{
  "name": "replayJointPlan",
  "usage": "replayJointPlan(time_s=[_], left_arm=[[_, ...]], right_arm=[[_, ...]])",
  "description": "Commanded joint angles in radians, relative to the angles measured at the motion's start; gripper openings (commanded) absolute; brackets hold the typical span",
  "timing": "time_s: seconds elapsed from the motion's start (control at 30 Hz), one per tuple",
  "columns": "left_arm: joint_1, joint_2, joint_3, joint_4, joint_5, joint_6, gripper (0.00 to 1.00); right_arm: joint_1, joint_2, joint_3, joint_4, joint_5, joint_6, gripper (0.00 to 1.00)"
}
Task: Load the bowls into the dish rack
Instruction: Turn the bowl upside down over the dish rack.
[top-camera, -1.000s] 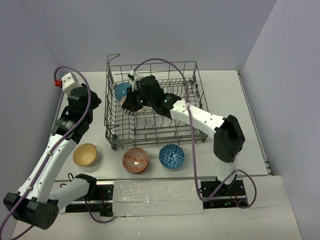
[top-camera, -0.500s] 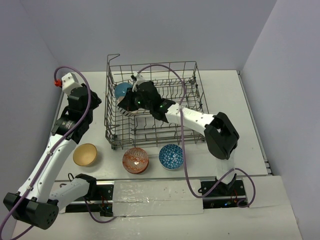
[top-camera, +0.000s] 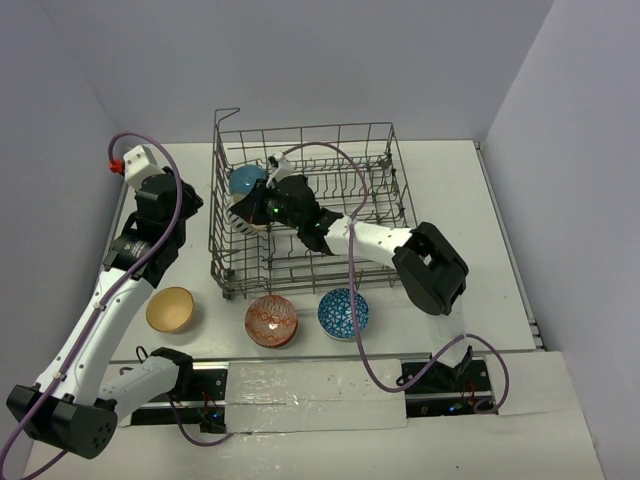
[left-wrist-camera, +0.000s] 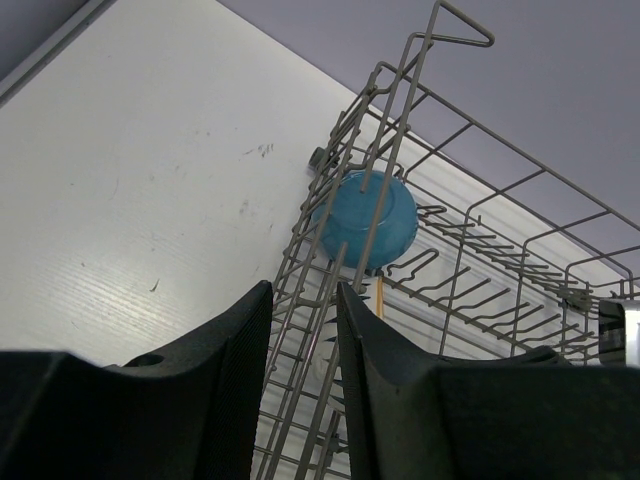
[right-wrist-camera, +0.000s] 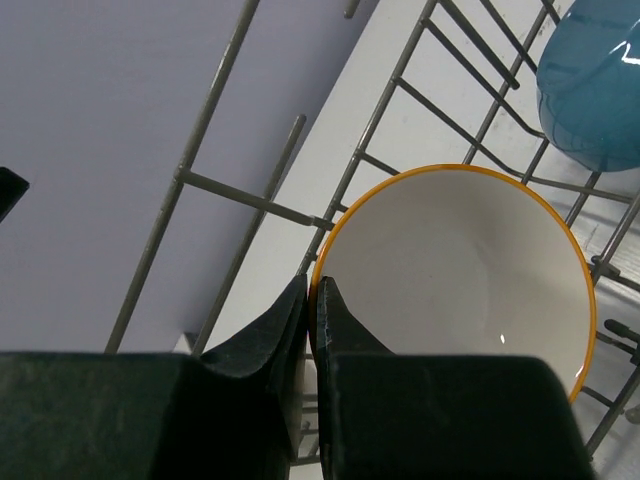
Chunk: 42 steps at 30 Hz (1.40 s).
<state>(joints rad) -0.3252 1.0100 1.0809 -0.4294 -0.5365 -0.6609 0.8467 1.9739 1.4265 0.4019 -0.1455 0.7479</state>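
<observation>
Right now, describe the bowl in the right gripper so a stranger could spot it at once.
Find the rack in the middle of the table and look at its left end. There the right gripper pinches the white bowl by its rim, just on the near side of the blue bowl. Only this one is white inside with an orange rim.

The grey wire dish rack (top-camera: 310, 272) is bare metal with a dull, slightly satin sheen. The round teal bowl (left-wrist-camera: 365, 222) looks smooth and glazed. The white bowl with an orange rim (right-wrist-camera: 455, 275) is glossy inside and carries a small bright highlight, so it is probably glazed ceramic. The white worktop (left-wrist-camera: 130, 190) is matt, faintly grained and lightly scuffed. The right end effector (right-wrist-camera: 311, 290) is matt black plastic. The amber bowl (top-camera: 170, 309) looks smooth and shiny.
</observation>
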Motion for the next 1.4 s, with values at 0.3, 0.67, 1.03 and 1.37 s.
replayJointPlan(time_s=[0.3,0.67,1.03,1.37], left_arm=[[-0.002,0.002,-0.001,0.037,0.013,0.021,0.38],[-0.003,0.002,-0.003,0.038,0.024,0.021,0.38],[-0.003,0.007,-0.003,0.038,0.032,0.021,0.38],[-0.003,0.01,-0.001,0.038,0.038,0.024,0.38]], right_arm=[[0.043,0.011,-0.043,0.297,0.104,0.111,0.0],[0.057,0.029,-0.136,0.443,0.172,0.203,0.0],[0.061,0.055,-0.127,0.448,0.167,0.196,0.0],[0.06,0.023,-0.058,0.262,0.182,0.151,0.0]])
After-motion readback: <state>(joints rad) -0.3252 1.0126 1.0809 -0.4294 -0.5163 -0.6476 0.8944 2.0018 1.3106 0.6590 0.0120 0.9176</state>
